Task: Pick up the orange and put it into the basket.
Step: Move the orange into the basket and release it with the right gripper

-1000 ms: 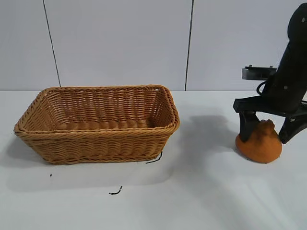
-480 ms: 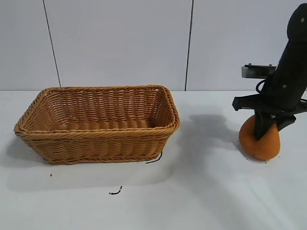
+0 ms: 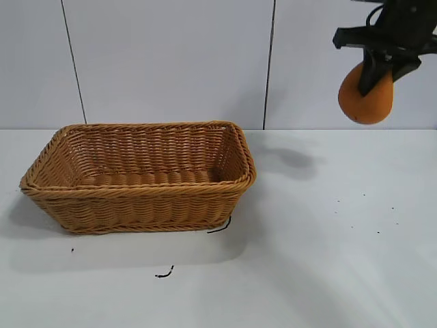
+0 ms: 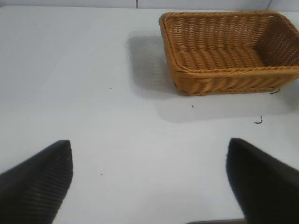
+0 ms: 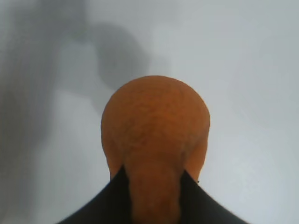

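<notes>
The orange (image 3: 367,99) hangs high above the table at the far right, held by its knobbly top in my right gripper (image 3: 377,72). In the right wrist view the orange (image 5: 155,126) fills the middle, with both black fingers shut on its neck. The wicker basket (image 3: 140,179) stands on the table at the left, apart from the orange and well below it. It also shows in the left wrist view (image 4: 224,74), far from my left gripper (image 4: 149,182), which is open and empty above bare table. The left arm is out of the exterior view.
A short black thread (image 3: 220,226) lies at the basket's front right corner and another (image 3: 164,275) on the table in front. Small dark specks (image 3: 362,219) dot the white table at the right. A panelled wall stands behind.
My right gripper shut on the orange's top and lifted it from the table at the right to high in the air. The basket has not moved.
</notes>
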